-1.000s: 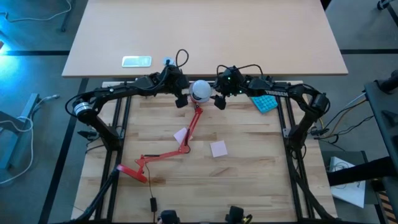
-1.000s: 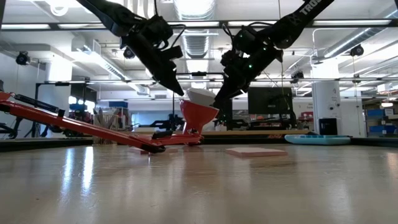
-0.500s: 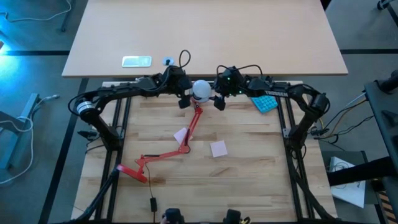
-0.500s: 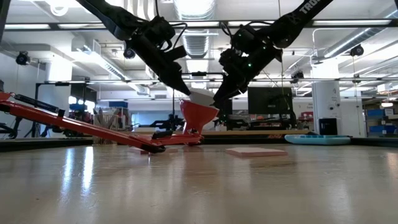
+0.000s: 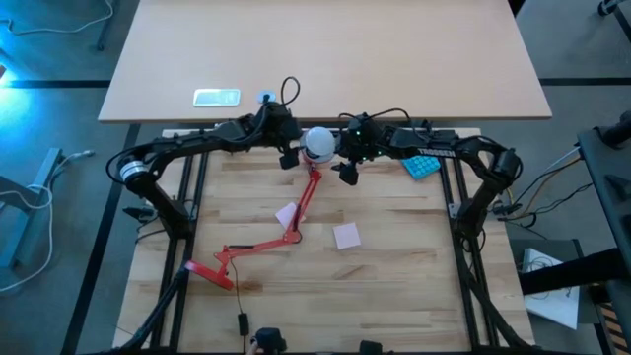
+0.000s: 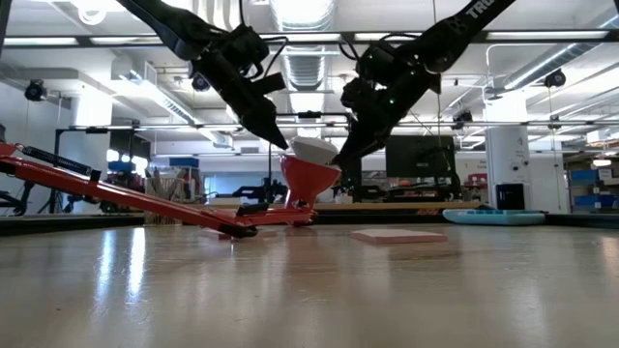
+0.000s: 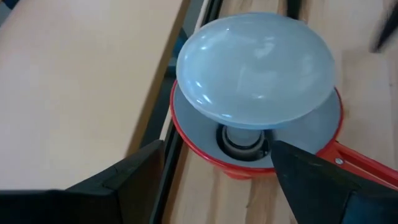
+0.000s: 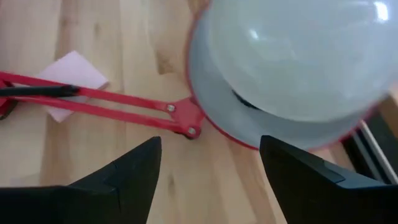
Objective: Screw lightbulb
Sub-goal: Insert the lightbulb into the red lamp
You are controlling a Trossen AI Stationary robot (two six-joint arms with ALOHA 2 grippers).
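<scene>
Lightbulb (image 7: 256,68): seated base-down in the socket of the red lamp's shade (image 7: 186,134), tilted; at 12 o'clock on the worktop (image 5: 394,266) in the high view
Left tool (image 5: 290,156): fingers spread, nothing held, at 9 o'clock of the bulb, just beside the shade
Right tool (image 5: 345,166): fingers spread, nothing held, at 3 o'clock of the bulb
Pink sticky notes (image 5: 346,235): flat at mid worktop, beside the lamp arm (image 5: 304,202)
</scene>
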